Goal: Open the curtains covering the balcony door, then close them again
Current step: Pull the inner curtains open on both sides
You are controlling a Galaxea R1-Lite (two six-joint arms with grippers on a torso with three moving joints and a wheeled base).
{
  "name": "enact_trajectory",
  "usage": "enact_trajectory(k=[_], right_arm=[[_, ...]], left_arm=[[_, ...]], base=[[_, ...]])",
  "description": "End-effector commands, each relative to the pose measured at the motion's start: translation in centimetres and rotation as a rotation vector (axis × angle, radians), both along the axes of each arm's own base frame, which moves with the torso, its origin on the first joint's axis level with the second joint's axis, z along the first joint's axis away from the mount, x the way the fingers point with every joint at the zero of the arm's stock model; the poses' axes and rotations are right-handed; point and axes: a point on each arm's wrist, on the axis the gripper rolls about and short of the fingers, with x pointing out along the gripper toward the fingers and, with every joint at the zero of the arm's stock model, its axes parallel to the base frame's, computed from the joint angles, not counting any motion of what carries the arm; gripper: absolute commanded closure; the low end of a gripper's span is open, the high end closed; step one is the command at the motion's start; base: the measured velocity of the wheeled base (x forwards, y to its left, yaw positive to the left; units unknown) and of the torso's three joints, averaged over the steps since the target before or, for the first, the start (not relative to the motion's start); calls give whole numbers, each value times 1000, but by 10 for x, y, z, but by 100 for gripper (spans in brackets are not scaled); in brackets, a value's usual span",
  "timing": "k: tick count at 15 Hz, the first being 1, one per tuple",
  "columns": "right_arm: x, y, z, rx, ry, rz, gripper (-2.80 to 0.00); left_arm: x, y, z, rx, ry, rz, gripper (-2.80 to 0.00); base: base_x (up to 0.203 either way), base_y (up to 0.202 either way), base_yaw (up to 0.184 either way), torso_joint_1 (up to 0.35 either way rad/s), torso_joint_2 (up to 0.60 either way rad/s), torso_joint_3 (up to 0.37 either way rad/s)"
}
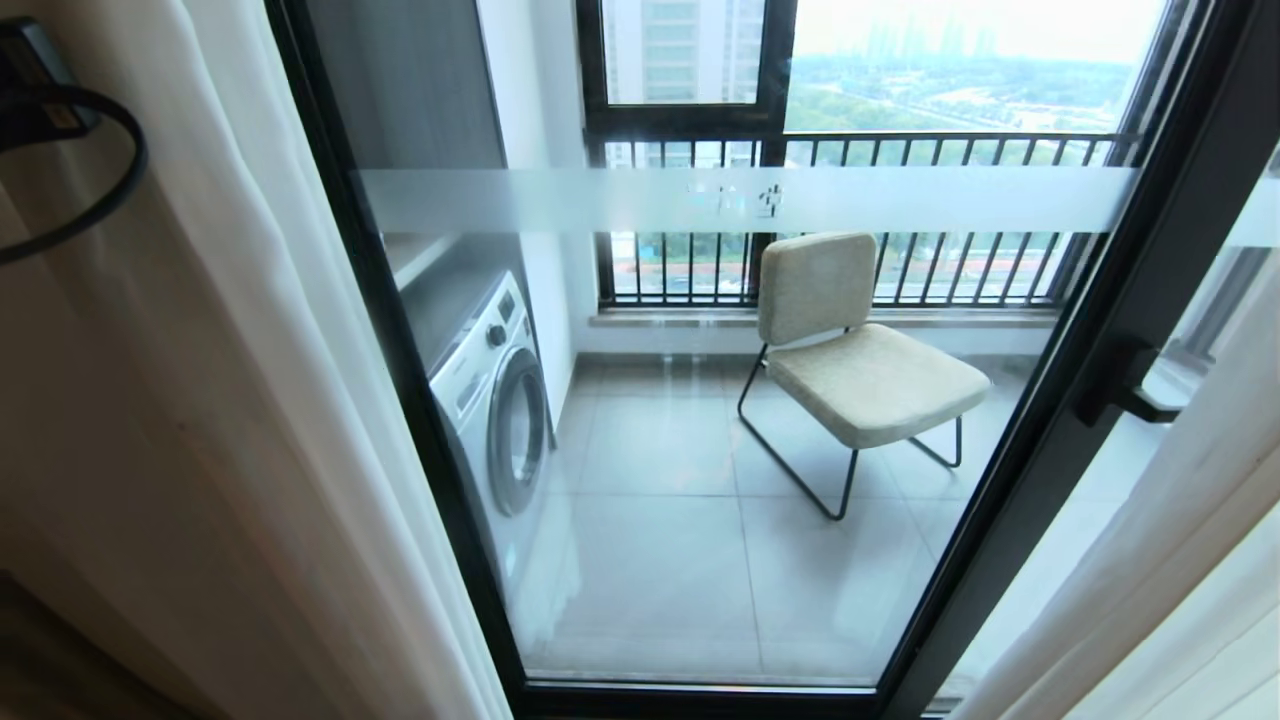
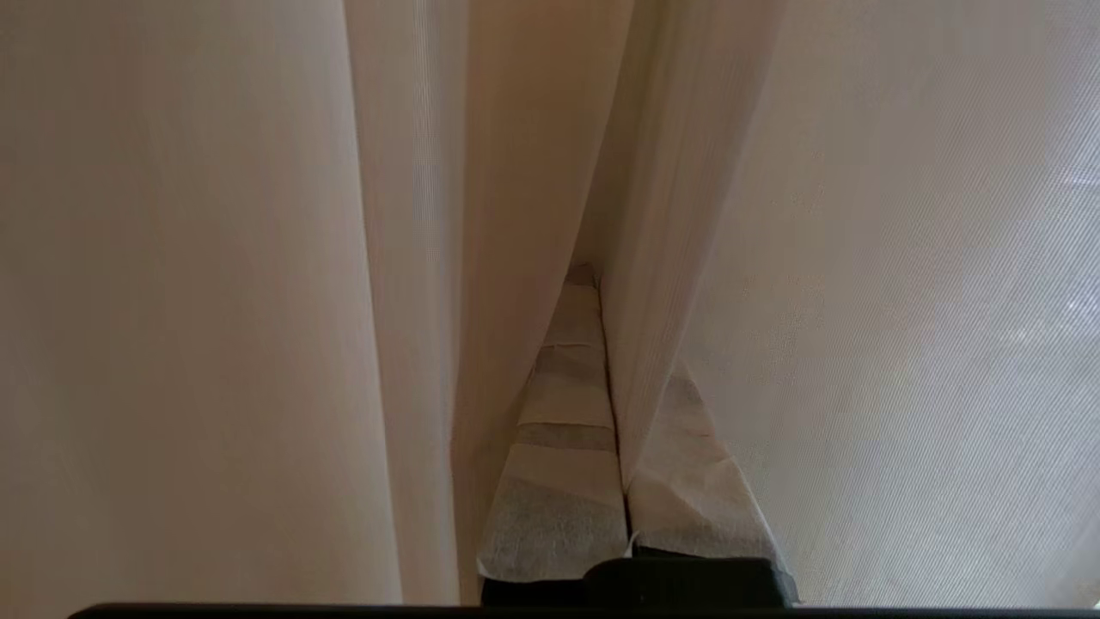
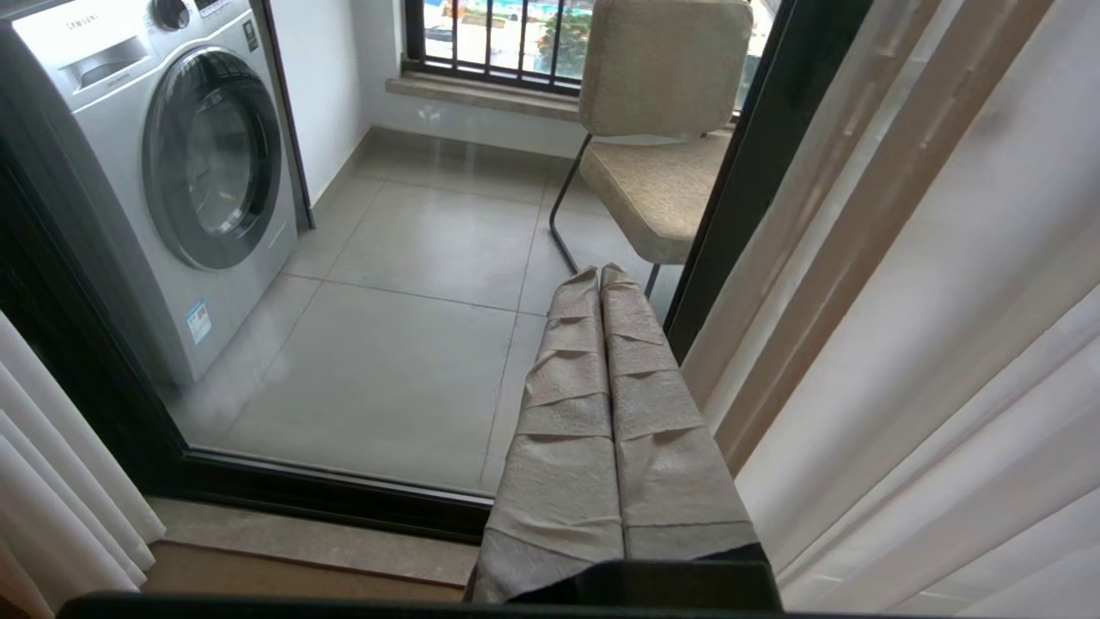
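Observation:
The curtains hang drawn apart: cream folds on the left (image 1: 200, 400) and on the right (image 1: 1150, 600). Between them the balcony door (image 1: 700, 480) stands uncovered, with its black frame, frosted band (image 1: 560, 200) and black handle (image 1: 1130, 390). In the left wrist view my left gripper (image 2: 593, 279) is buried among the curtain pleats (image 2: 412, 258). Its taped fingers (image 2: 559, 447) are pressed together, with a fold of thin sheer (image 2: 653, 361) pinched in the seam. My right gripper (image 3: 600, 273) hangs low before the glass, shut on nothing, beside the right curtain (image 3: 928, 344).
Behind the glass stand a beige chair (image 1: 860, 370) and a front-loading washing machine (image 1: 495, 400) on grey tiles, with a barred window (image 1: 850, 150) beyond. A black part of my left arm and its cable (image 1: 40, 100) show at the far left. The door's sill (image 3: 301, 537) runs along the floor.

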Motion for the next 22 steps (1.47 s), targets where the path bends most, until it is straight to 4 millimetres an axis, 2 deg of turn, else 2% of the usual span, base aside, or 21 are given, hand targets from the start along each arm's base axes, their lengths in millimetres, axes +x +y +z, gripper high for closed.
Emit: enact_trajectory(k=[1, 10, 20, 22], right_arm=[[0, 0, 0, -1, -2, 1, 0], [0, 0, 0, -1, 0, 1, 0], [0, 0, 0, -1, -1, 1, 0], [0, 0, 0, -1, -2, 1, 0]], left_arm=[[0, 0, 0, 0, -1, 3, 0], [-2, 0, -2, 0, 2, 1, 0], [-3, 1, 1, -4, -9, 2, 0], [-2, 6, 1, -10, -6, 28, 0]], base=[[0, 196, -3, 2, 1, 2], [0, 172, 0, 1, 3, 1], [0, 0, 0, 0, 0, 0], [0, 0, 0, 0, 0, 0]])
